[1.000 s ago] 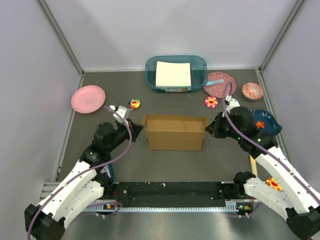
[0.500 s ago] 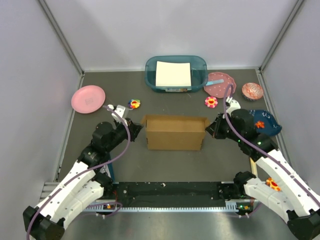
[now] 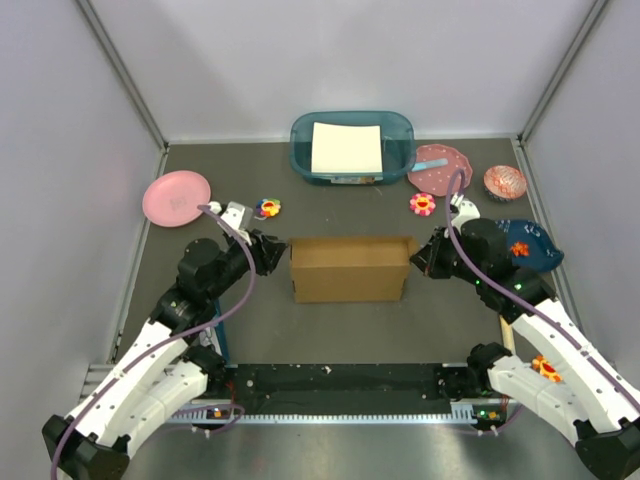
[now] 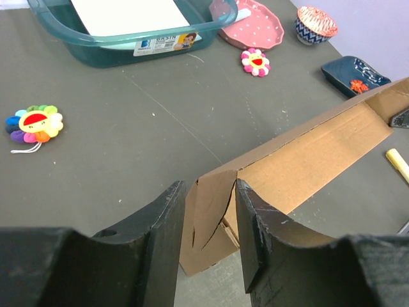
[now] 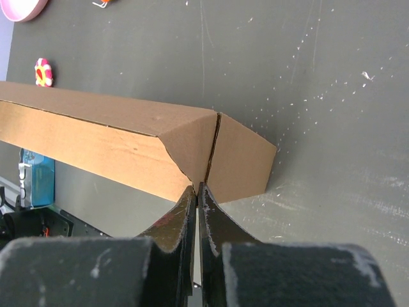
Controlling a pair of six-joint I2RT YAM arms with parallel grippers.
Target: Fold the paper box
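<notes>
Change: the left gripper (image 3: 272, 252), closed at the left end of the paper box (image 3: 348, 270) a second ago, now has its fingers apart, with the box's corner loose in the gap between them.
Right gripper (image 3: 420, 258): unchanged, fingers pressed together, tips at the box's right end seam.
Box: mid-table, between the two grippers.
Room: bare table (image 3: 350, 335) in front of the box and behind it up to the bin; side walls well apart.
Containers: the teal bin (image 3: 300, 135) at the back edge holds a white sheet (image 3: 347, 148).
</notes>
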